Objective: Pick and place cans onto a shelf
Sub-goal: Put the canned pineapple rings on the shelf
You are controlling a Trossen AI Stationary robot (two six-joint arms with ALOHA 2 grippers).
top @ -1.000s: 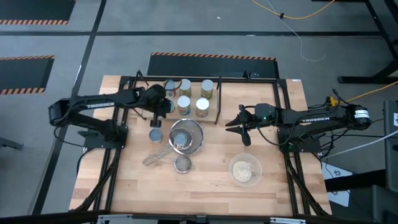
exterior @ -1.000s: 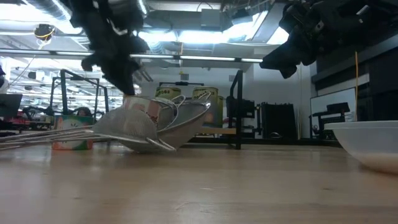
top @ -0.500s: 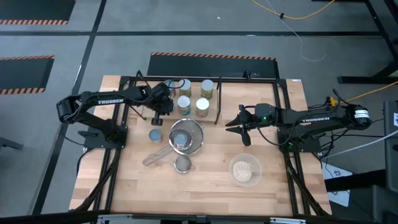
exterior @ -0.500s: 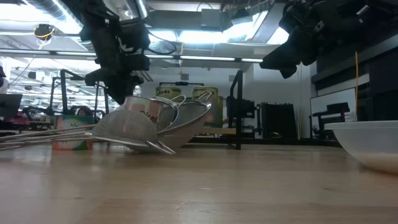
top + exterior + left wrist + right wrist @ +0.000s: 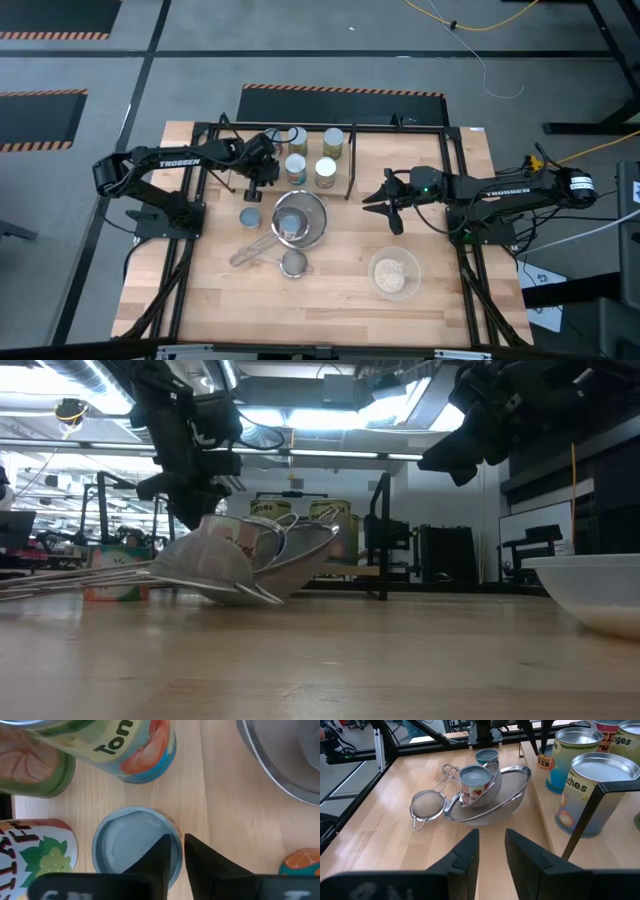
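1. The cans are judged to be rigid metal cylinders with smooth printed sides, likely slippery; a hold across the side wall, near mid-height, is judged safest, since the lids offer nothing to pinch.
2. Five cans are seen standing upright on the shelf [image 5: 350,160], among them a cream-topped one [image 5: 332,141] at its far edge and a white-topped one [image 5: 325,171] just beside the shelf's right upright.
3. The left gripper [image 5: 262,170] is held over the shelf's left end, directly above a short blue-topped can [image 5: 134,846]. Its fingers [image 5: 159,857] are seen slightly parted over that can's rim, gripping nothing.
4. Another blue-topped can [image 5: 250,217] is left on the table, near the shelf's front left corner.
5. A large mesh strainer [image 5: 300,218], in front of the shelf, is seen to hold one upright can [image 5: 474,785].
6. A small strainer [image 5: 294,263] lies empty, farther from the shelf.
7. A glass bowl [image 5: 394,272] holds beige grains.
8. The right gripper [image 5: 379,197] hovers just beyond the shelf's right end, fingers parted and empty.
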